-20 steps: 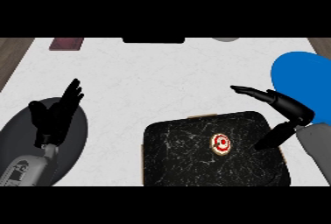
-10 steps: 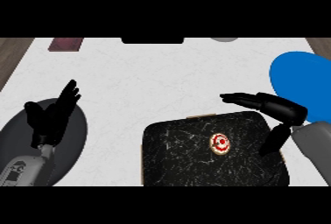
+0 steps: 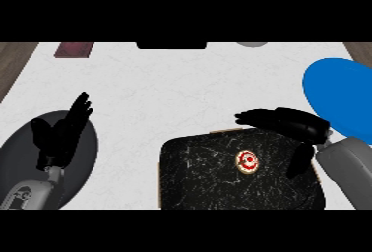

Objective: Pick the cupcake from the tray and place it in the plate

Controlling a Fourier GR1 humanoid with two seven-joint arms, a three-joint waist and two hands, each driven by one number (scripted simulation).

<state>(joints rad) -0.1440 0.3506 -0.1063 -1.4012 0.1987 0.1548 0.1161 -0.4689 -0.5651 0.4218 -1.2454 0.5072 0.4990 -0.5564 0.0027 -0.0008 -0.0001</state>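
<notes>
A small cupcake [image 3: 248,161] with red and white rings on top sits on the black marbled tray [image 3: 203,177] at the lower middle. My right hand [image 3: 291,125] hovers over the tray's far right corner, fingers stretched left and thumb hanging down, just right of the cupcake and apart from it; it is open. The blue plate [image 3: 341,96] lies at the right edge, behind that hand. My left hand [image 3: 62,133] rests open at the lower left, fingers up.
A dark grey round mat [image 3: 29,142] lies under the left hand. At the counter's far edge are a dark red object [image 3: 74,49], a black object [image 3: 171,45] and a grey round thing [image 3: 252,44]. Wood shows past the counter's corners.
My right hand has moved left and down towards the cupcake, its fingers now over the tray's far edge. The left hand and the cupcake have stayed put.
</notes>
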